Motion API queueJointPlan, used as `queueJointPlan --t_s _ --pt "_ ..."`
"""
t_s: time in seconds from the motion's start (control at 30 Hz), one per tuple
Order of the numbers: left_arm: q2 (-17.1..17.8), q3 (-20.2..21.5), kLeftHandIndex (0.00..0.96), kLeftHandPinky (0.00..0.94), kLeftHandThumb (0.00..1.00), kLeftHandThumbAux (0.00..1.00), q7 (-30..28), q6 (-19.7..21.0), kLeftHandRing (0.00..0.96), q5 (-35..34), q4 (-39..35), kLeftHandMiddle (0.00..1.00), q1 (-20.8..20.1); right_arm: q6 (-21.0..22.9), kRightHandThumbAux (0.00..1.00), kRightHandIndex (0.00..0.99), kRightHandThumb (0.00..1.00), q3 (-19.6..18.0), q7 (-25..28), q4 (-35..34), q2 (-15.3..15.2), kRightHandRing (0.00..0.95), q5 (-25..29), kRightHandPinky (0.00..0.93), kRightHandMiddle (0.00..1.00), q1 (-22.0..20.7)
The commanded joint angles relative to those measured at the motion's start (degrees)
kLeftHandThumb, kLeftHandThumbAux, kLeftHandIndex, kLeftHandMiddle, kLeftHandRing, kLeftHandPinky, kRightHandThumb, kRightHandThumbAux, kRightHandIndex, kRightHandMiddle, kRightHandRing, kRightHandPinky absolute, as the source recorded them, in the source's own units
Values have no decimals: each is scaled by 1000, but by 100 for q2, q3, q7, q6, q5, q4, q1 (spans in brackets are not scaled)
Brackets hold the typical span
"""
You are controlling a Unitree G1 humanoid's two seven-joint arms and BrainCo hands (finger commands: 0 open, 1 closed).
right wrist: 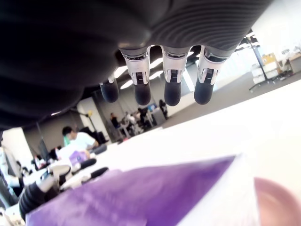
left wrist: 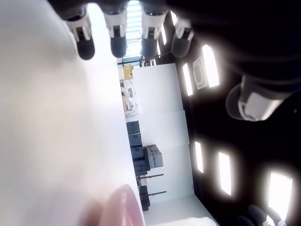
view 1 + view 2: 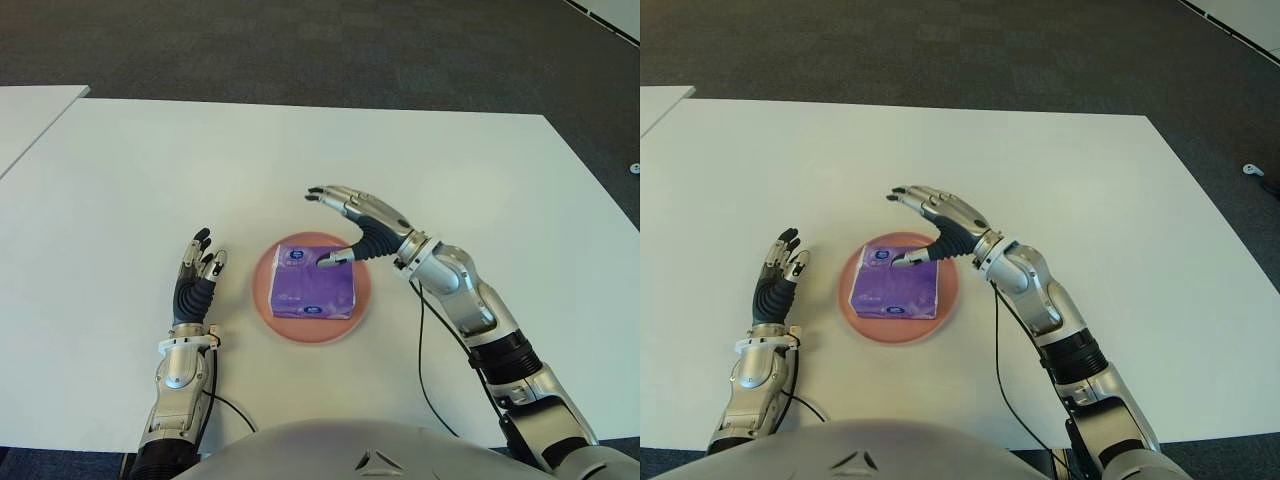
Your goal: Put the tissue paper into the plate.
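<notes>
A purple pack of tissue paper [image 3: 315,282] lies flat inside the round pink plate [image 3: 364,300] at the middle of the white table [image 3: 300,160]. My right hand [image 3: 345,215] hovers over the pack's far right corner, fingers spread and holding nothing; its thumb tip [image 3: 327,261] is in the air well above the pack. The right wrist view shows the straight fingers [image 1: 172,82] above the purple pack [image 1: 141,197]. My left hand [image 3: 197,262] shows to the left of the plate, fingers extended and holding nothing.
The pink plate's rim [image 2: 123,202] shows in the left wrist view. A second white table's corner [image 3: 30,110] stands at the far left. Dark carpet [image 3: 350,50] lies beyond the table's far edge. A black cable [image 3: 425,350] runs beside my right forearm.
</notes>
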Motion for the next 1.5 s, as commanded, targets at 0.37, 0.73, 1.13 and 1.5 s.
queueJointPlan --t_s 0.37,0.73,1.13,1.5 --pt "-63 -73 0 0 0 407 -116 403 0 -42 336 0 290 1166 311 0 91 -1141 285 -1031 87 0 1234 0 0 347" --pt "-70 -58 0 0 0 404 -130 435 0 -55 281 0 307 160 406 0 25 -2144 -382 1046 1000 0 3138 0 0 58" --pt "-33 -35 0 0 0 402 -141 372 0 -47 294 0 332 -231 449 0 0 -2642 -489 1901 1504 0 3924 0 0 653" --pt "3 -13 0 0 0 405 -154 423 0 -5 220 0 377 -282 451 0 0 -2620 -513 1844 1559 0 3884 0 0 707"
